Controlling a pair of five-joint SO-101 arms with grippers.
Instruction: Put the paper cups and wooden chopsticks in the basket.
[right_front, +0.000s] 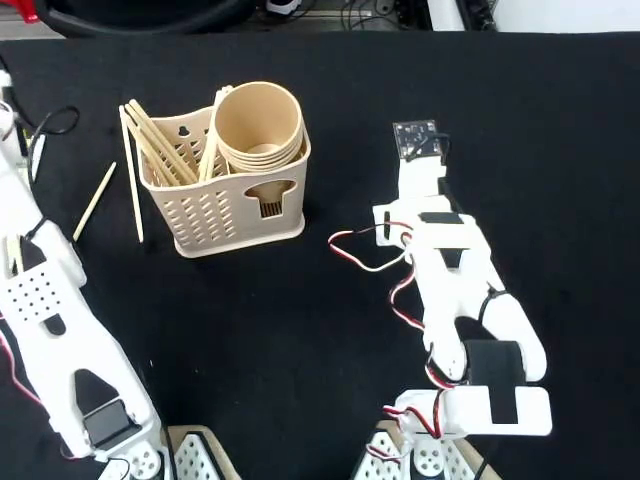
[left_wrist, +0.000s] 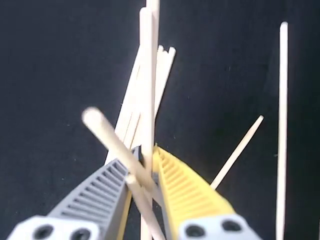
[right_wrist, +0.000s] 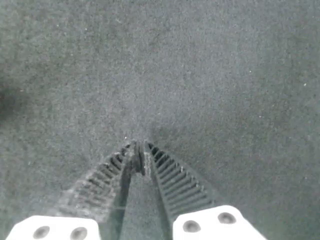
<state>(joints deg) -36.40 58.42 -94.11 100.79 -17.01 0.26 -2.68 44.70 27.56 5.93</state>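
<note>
The beige slotted basket (right_front: 228, 215) stands left of the table's middle. It holds stacked paper cups (right_front: 258, 125) and several wooden chopsticks (right_front: 160, 145) leaning in its left side. My left gripper (left_wrist: 149, 159) is shut on a bundle of wooden chopsticks (left_wrist: 148, 75) that stick out past its grey and yellow fingers. Two loose chopsticks lie on the black cloth left of the basket, a long one (right_front: 131, 180) (left_wrist: 282, 125) and a short slanted one (right_front: 95, 200) (left_wrist: 238, 150). My right gripper (right_wrist: 138, 150) is shut on nothing, low over bare cloth.
The left arm (right_front: 45, 290) runs along the table's left edge with cables beside it. The right arm (right_front: 440, 260) lies folded right of centre, trailing red and white wires (right_front: 360, 255). Black cloth (right_front: 560, 150) covers the table.
</note>
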